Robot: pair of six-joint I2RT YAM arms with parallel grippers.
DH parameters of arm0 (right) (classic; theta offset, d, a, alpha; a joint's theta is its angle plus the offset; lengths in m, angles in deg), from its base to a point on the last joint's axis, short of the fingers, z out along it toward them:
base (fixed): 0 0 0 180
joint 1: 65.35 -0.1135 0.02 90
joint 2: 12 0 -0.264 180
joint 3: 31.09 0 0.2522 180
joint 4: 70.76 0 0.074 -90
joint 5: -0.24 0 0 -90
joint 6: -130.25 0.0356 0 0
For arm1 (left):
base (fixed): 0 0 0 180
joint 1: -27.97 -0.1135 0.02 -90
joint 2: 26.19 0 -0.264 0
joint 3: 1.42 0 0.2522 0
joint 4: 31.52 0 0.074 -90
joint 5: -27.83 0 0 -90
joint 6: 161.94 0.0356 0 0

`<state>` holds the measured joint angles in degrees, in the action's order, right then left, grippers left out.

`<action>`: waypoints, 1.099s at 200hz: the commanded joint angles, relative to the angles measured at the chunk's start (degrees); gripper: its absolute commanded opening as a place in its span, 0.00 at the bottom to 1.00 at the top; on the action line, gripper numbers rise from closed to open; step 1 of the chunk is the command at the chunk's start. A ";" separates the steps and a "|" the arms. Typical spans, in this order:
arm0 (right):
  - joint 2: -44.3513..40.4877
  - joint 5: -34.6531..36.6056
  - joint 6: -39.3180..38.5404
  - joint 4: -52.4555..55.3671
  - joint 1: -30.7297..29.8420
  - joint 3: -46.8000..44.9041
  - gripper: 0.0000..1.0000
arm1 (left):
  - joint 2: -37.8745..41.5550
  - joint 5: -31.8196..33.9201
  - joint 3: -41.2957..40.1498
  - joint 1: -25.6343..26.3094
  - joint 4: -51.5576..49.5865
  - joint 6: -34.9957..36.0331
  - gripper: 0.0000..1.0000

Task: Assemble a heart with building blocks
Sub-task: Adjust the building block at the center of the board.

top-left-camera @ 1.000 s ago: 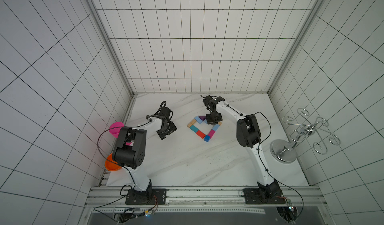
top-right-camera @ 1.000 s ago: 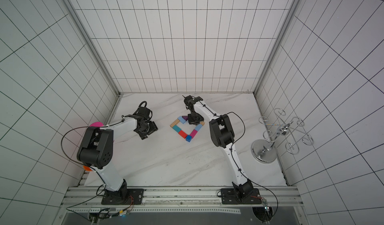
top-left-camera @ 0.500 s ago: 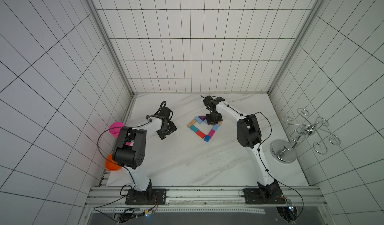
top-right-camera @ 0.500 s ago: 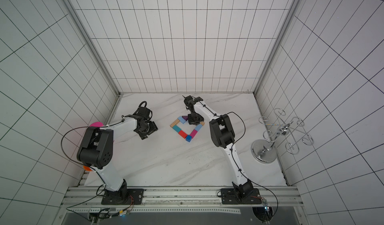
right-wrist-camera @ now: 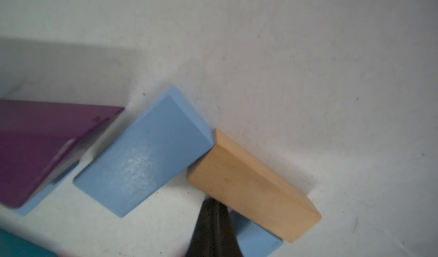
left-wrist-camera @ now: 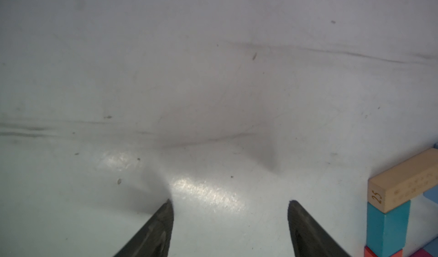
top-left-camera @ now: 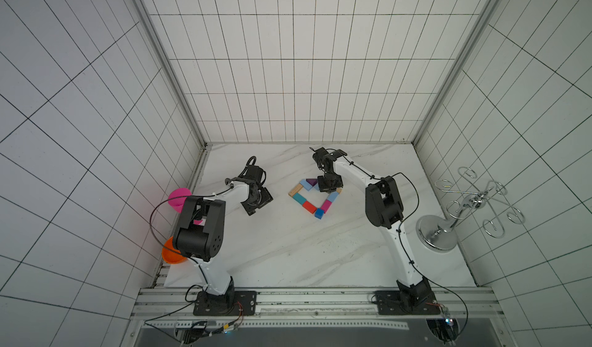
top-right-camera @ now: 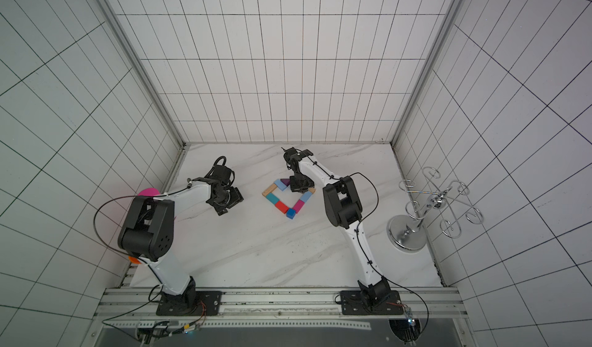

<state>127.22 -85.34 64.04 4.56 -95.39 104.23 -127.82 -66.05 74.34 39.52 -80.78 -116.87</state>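
**Entry: heart (top-left-camera: pixel 326 205) of blocks, mid-counter (top-left-camera: pixel 288 249)**

Nearest you, an orange bowl (top-left-camera: pixel 173 256) sits at the counter's left edge and a chrome rack (top-left-camera: pixel 437 235) at the right. The heart lies farther in. Its blue cube (top-left-camera: pixel 319 213) is at the near tip, the red block (top-left-camera: pixel 309 206) and teal block (top-left-camera: pixel 299 198) run up the left side, and the purple triangle (top-left-camera: pixel 311 180) is at the far notch. Your left jaws are wide apart and empty, over bare counter left of the heart. Your right jaws are closed and empty, tips at the tan block (right-wrist-camera: pixel 253 184) in the far right lobe.
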 commanded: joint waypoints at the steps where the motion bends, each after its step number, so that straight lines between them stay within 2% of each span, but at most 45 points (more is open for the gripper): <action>1: -0.69 1.29 0.73 1.98 -0.36 -1.72 0.00 | -0.25 0.70 -1.53 -0.30 0.17 0.63 0.76; 112: -1.39 1.55 -0.30 1.44 -0.51 0.17 0.00 | -0.20 1.19 -1.20 -0.30 0.00 0.85 0.76; 169: -5.10 0.33 -1.55 -3.34 -0.53 -2.60 0.38 | -0.05 1.81 -0.30 -0.30 -0.75 0.89 0.76; 194: -7.92 -0.34 -2.14 -5.88 -0.54 -3.14 0.49 | 0.94 2.49 0.64 -0.30 -1.34 1.17 0.76; 220: -10.94 -1.88 -2.94 -6.42 -0.53 0.71 0.56 | 2.06 4.27 3.46 -0.30 -3.22 2.43 0.76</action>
<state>121.01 -85.86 62.23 -0.38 -95.48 101.89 -127.71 -64.82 74.87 39.49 -82.23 -116.21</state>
